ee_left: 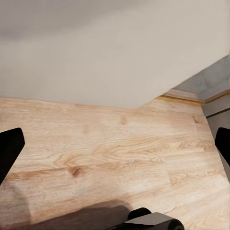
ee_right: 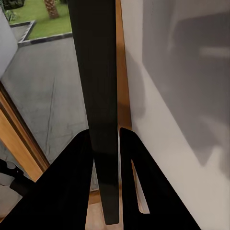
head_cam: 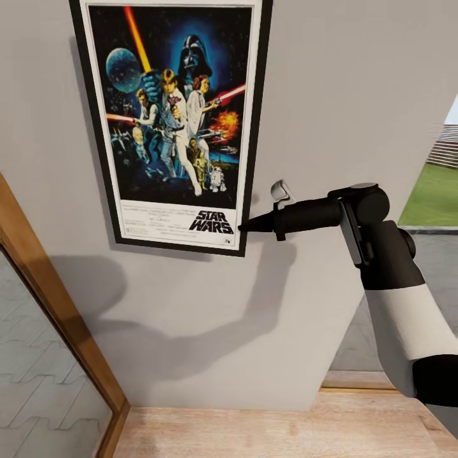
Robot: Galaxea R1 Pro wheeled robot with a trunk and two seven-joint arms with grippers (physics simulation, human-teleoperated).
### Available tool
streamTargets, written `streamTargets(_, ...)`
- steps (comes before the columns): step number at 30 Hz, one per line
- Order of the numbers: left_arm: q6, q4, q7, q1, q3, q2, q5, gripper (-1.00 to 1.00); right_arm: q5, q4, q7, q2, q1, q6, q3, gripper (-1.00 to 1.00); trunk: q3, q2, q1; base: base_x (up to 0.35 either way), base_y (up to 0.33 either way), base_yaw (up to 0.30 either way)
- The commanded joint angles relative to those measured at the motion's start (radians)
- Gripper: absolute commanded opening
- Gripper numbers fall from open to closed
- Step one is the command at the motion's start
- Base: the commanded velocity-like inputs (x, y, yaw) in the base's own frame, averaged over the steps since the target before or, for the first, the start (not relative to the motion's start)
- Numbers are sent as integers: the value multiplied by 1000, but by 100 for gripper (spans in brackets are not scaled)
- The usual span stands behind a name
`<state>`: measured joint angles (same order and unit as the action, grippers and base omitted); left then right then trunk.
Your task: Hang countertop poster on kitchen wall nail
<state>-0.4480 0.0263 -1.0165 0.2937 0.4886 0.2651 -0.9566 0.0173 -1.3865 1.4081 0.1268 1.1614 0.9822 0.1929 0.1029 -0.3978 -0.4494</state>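
Thin black-framed rectangular film poster (head_cam: 172, 121): white border, colourful figures, red and yellow beams on dark blue-black. Flat matte wall (head_cam: 356, 95): pale grey. Plank floor (ee_left: 110, 158): light oak grain. Slim two-fingered gripper (head_cam: 245, 226): black.

grey wall (head_cam: 356, 95), wooden floor (head_cam: 267, 426), wood-framed window (head_cam: 38, 356)

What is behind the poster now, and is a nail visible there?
Behind the poster is the grey wall. No nail is visible; the poster covers that area. The right gripper grips its lower right edge.
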Motion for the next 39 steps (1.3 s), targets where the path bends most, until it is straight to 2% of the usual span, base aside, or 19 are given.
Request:
streamTargets(1, -5, 0, -2, 1, 8, 0, -8, 100, 1, 0, 5, 0, 1, 12, 1, -100, 2, -2, -1, 0, 0, 0)
streamTargets(39, -5, 0, -2, 1, 8, 0, -8, 100, 1, 0, 5, 0, 1, 12, -1, -100, 2, -2, -1, 0, 0, 0)
